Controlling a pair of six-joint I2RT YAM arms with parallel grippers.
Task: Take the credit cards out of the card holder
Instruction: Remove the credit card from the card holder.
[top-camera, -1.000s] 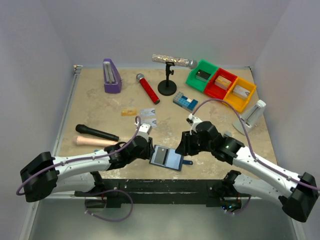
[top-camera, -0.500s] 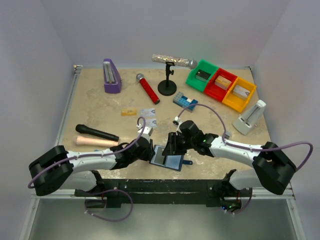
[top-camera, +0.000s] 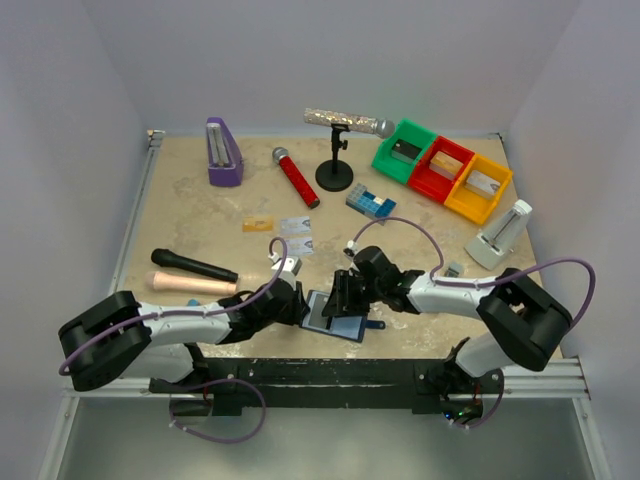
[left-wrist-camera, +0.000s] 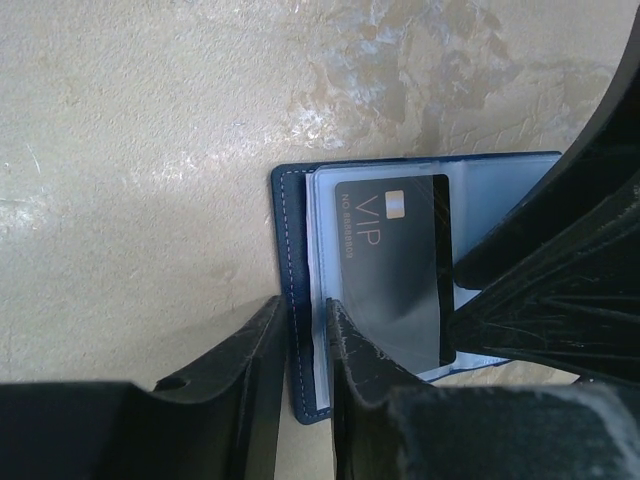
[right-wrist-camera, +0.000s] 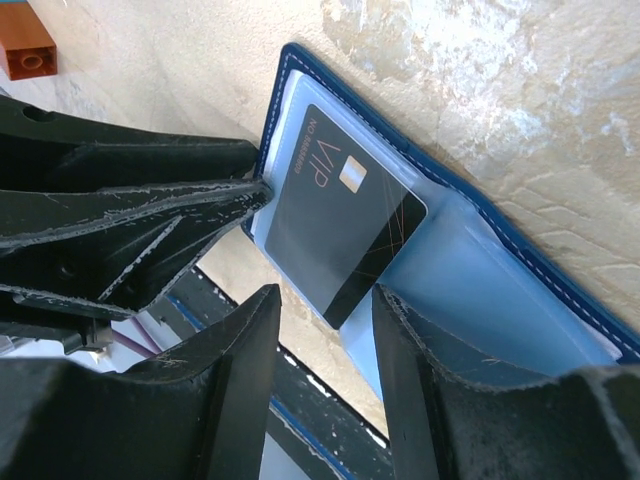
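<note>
The task looks partly done: a gold card (top-camera: 258, 224) and two silver-grey cards (top-camera: 297, 233) lie loose on the worktop (top-camera: 200, 215), well apart from the card holder (top-camera: 347, 323), which sits open near the front edge between the two arms; at least one dark card (left-wrist-camera: 395, 260) marked VIP is still tucked in a pale inner pocket, so that one is left to draw out; whether others hide behind it I cannot tell. The left gripper (left-wrist-camera: 302, 312) has its jaws narrowed onto the holder's stitched outer border and seems to pin it; the right gripper (right-wrist-camera: 327, 292) is partly open, a finger on each side of the dark card's free corner, gripping nothing yet.
</note>
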